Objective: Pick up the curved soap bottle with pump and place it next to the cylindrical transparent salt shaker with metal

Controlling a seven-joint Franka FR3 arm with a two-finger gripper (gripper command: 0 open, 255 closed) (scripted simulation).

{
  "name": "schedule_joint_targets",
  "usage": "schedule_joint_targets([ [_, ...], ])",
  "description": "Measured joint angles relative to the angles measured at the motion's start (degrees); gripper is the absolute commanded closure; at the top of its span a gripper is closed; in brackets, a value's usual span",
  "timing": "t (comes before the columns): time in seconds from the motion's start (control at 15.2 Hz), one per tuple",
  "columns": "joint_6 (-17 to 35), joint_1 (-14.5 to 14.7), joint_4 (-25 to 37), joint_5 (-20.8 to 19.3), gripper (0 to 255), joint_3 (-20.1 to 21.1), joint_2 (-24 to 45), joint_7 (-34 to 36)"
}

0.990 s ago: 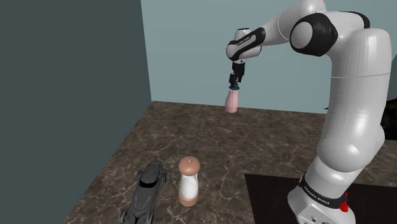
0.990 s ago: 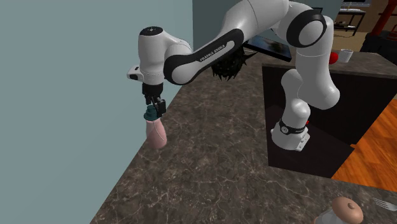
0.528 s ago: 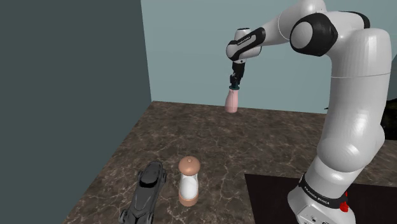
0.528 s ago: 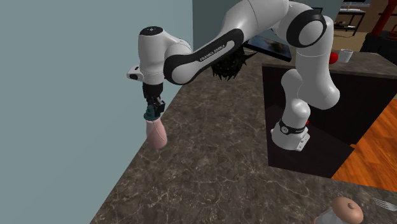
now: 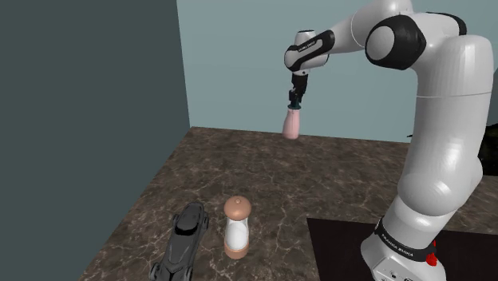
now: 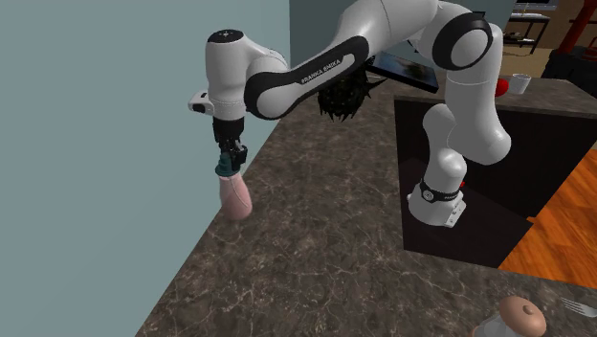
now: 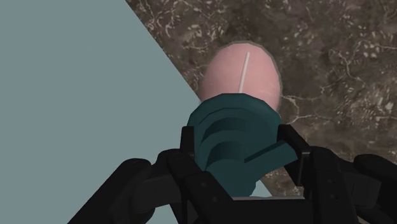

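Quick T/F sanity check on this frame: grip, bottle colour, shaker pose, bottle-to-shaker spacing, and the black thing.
1. The gripper is shut on the teal pump of the soap bottle. True.
2. The bottle's body is blue. False: it is pink.
3. The salt shaker stands upright on the counter. True.
4. The bottle is right beside the shaker. False: they are far apart, with the bottle at the counter's far edge by the wall.
5. The black object lies at the shaker's right in the shoulder view. False: it lies at the shaker's left.
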Motion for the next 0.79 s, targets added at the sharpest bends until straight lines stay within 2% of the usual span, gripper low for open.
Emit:
schedule_joint_targets([
  [0.79,-8.58,-0.07,7.01,-0.17,255,-0.23,-1.68,-0.78],
])
